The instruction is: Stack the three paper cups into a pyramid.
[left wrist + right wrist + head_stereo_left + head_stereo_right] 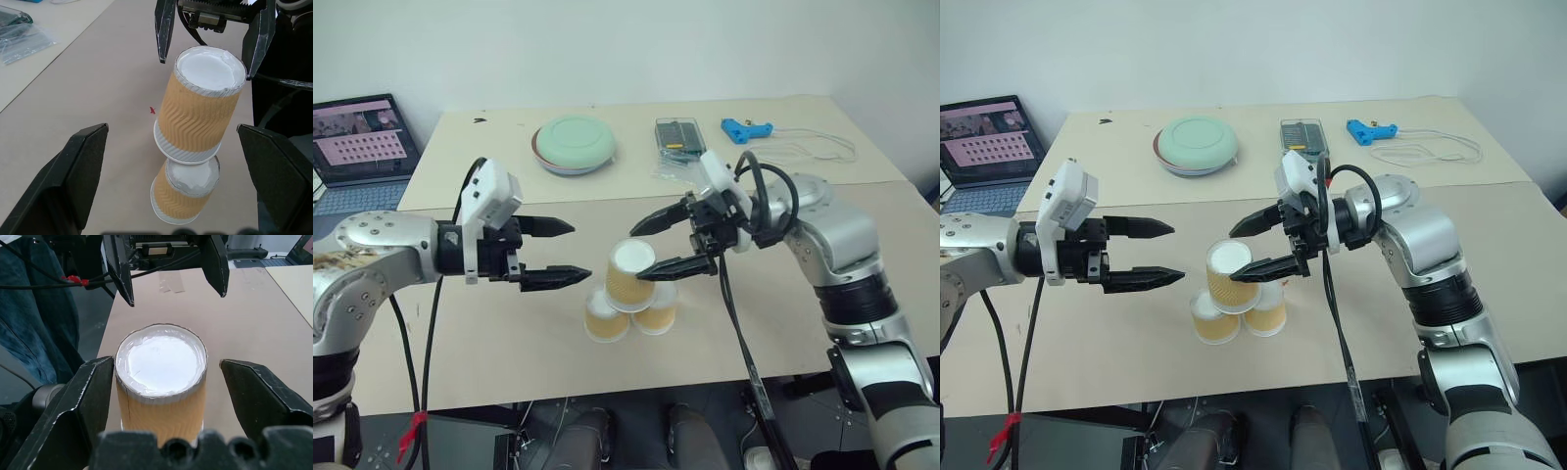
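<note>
Tan tabletop (489, 343) carries the three paper cups (629, 294) as a pyramid, one upside down atop two. Right gripper (658, 245) straddles the top cup, jaws wide; left gripper (563, 252), also wide, hovers just beside the stack.

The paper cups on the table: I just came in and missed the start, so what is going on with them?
A humanoid robot is stacking three paper cups into a pyramid. Two bottom cups stand upside down, side by side, on the table. The top cup sits upside down across them. The right gripper is open, its fingers on either side of the top cup, which appears released. The left gripper hovers open just beside the stack, holding nothing. The pyramid looks built.
</note>
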Robot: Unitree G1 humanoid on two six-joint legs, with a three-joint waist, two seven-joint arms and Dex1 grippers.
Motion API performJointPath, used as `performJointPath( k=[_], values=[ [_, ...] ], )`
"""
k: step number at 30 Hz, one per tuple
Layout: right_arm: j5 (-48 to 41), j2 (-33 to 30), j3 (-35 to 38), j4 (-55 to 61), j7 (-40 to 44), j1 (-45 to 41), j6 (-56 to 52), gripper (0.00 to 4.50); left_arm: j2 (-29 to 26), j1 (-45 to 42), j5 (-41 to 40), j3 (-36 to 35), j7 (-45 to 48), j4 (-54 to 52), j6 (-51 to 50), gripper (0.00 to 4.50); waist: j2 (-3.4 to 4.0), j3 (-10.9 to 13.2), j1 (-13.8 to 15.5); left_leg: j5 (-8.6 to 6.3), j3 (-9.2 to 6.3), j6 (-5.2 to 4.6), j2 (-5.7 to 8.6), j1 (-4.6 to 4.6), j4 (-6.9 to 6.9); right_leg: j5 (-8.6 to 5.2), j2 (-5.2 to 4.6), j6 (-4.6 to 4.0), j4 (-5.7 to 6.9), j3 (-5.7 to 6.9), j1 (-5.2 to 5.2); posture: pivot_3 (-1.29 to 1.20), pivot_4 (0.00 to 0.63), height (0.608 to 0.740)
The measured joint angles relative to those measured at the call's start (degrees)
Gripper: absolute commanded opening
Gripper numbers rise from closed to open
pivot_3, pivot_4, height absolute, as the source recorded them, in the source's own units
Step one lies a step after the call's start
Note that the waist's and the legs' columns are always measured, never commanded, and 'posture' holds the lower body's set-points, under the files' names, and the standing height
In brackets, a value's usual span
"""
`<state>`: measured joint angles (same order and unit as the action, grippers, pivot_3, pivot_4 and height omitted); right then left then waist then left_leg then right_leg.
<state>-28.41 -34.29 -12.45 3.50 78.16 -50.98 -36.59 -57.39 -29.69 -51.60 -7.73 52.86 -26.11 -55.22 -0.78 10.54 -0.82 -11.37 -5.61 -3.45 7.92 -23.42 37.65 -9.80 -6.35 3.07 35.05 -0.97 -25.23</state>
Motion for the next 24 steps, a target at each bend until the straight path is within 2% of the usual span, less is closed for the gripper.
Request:
performJointPath(
  k=[14,16,21,24],
  values=[
    [-4.2,-2.3,3.8,1.5,-0.8,-3.7,-3.0,4.04,0.3,0.0,0.6,0.0,-0.1,0.2,0.0,4.5,0.01,0.0,0.0,0.0,0.0,0.0,0.0,-0.08,0.0,0.0,-0.01,0.0,-0.02,0.0,-0.03,0.0,0.15,0.738],
    [-6.7,-3.2,6.7,1.8,-1.5,-6.0,-5.1,4.04,0.9,0.1,0.7,-0.1,-1.0,0.2,0.0,4.5,0.01,0.0,0.1,0.0,-0.01,0.0,0.0,-0.09,0.0,0.0,0.0,0.0,-0.02,0.01,-0.04,0.0,0.15,0.738],
    [-13.2,-5.5,18.2,2.0,-10.5,-9.5,-12.8,4.04,5.9,4.3,3.0,-4.9,-10.1,2.5,0.3,4.5,-0.01,0.0,0.3,-0.01,-0.03,0.0,-0.01,-0.09,-0.03,0.02,-0.01,-0.03,-0.04,0.0,-0.03,0.0,0.15,0.738],
    [-15.5,-6.3,26.2,1.8,-19.6,-7.5,-15.7,4.04,11.9,7.3,5.8,-10.6,-19.6,3.4,1.3,4.5,-0.01,0.0,0.5,-0.01,-0.02,0.0,0.01,-0.08,-0.04,0.03,-0.07,-0.04,-0.06,-0.02,-0.01,0.0,0.15,0.738]
  ],
)
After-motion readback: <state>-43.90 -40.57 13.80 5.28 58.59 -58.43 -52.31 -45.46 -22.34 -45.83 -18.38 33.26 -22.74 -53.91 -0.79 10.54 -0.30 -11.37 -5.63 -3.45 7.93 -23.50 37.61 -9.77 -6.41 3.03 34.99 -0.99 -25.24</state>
